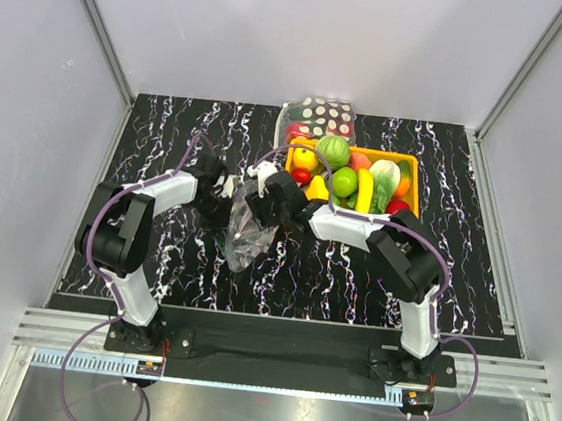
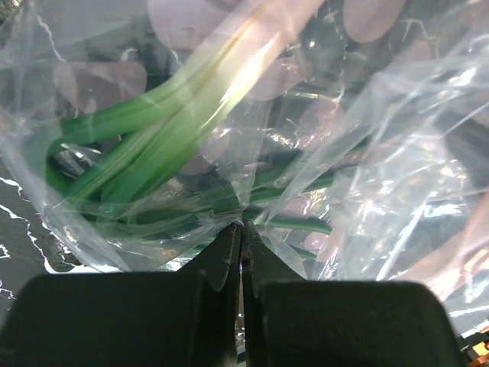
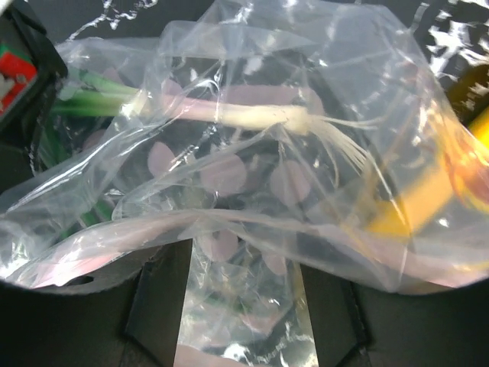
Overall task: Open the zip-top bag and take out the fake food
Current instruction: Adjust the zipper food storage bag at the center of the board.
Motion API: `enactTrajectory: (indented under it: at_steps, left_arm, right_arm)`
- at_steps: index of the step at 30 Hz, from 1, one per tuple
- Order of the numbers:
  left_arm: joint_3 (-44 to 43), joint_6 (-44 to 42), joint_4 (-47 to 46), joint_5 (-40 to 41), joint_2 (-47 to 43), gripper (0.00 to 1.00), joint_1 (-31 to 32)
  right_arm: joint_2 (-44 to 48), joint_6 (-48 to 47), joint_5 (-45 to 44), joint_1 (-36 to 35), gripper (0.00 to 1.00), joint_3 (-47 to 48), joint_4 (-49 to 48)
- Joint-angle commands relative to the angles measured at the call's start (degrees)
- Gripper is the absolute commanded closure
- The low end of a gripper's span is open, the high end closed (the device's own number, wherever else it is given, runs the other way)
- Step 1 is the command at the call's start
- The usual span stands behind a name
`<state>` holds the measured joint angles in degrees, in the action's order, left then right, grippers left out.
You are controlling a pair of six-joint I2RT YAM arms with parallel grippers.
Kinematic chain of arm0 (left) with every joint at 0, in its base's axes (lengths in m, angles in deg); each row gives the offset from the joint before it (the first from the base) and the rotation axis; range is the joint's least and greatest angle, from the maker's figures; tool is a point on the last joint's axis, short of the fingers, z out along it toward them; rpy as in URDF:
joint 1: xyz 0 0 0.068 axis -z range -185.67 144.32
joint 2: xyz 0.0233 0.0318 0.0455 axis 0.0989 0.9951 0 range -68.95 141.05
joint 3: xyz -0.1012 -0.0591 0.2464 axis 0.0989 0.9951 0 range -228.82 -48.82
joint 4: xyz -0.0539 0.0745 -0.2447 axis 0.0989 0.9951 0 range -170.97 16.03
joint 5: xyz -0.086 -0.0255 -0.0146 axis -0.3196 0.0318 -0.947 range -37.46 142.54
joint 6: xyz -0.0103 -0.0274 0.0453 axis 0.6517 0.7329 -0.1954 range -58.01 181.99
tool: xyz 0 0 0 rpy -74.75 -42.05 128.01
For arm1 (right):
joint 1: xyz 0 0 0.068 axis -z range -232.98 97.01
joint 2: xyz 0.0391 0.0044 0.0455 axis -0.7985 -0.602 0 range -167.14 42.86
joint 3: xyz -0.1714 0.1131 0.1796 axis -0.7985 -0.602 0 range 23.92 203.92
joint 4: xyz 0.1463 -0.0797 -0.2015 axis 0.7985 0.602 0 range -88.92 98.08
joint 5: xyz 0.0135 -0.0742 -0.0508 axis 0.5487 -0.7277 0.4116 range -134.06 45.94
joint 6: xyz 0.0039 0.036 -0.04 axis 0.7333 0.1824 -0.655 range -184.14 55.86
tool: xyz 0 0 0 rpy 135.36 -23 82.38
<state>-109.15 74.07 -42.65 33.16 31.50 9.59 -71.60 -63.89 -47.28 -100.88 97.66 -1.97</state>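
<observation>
The zip-top bag (image 1: 249, 229), see-through with pale pink dots, hangs crumpled between both arms above the table's middle. Inside it lies fake food, a spring onion: its white bulb and roots (image 3: 260, 115) show in the right wrist view, its green stalks (image 2: 145, 145) in the left wrist view. My left gripper (image 2: 243, 225) (image 1: 225, 187) is shut, pinching a fold of the bag's film. My right gripper (image 3: 241, 306) (image 1: 264, 197) is at the bag's other side, its jaws wide apart, with loose film draped over and between the fingers (image 3: 157, 298).
An orange tray (image 1: 414, 176) piled with toy fruits and vegetables stands at the back right, close behind the right gripper. A bag with large polka dots (image 1: 323, 114) lies behind it. Something yellow (image 3: 428, 199) shows through the film.
</observation>
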Motion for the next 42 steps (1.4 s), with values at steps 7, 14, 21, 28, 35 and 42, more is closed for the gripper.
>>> enactTrajectory:
  at_steps: [7, 14, 21, 28, 35, 42]
  left_arm:
    - [-1.1, 0.3, -2.3, 0.4, 2.9, 1.00, -0.6]
    - [-3.1, 0.1, -4.1, -1.1, 5.3, 1.00, -1.0]
    - [-3.8, -0.3, -7.4, -5.6, 5.3, 1.00, -1.0]
    - [-2.7, 0.3, -12.6, -9.9, 5.0, 1.00, -0.9]
    - [-2.9, 0.8, -13.3, -11.7, 3.2, 1.00, -0.6]
    - [-3.4, 2.0, -5.1, -0.4, -10.2, 0.50, -0.8]
  right_arm:
    - [-2.5, -1.3, 13.2, 0.7, 0.36, 4.0, -0.5]
    - [-3.4, -1.0, 24.6, 0.3, 0.39, 5.2, 1.4]
    - [-3.1, -0.6, 33.1, -0.2, 0.43, 5.5, 2.0]
    - [-2.3, 2.7, 41.0, -0.3, 0.46, 5.4, 2.7]
    - [0.3, 6.2, 37.3, -1.0, 0.45, 1.7, 2.5]
    - [3.4, 5.6, 26.7, -0.9, 0.44, 3.3, 8.2]
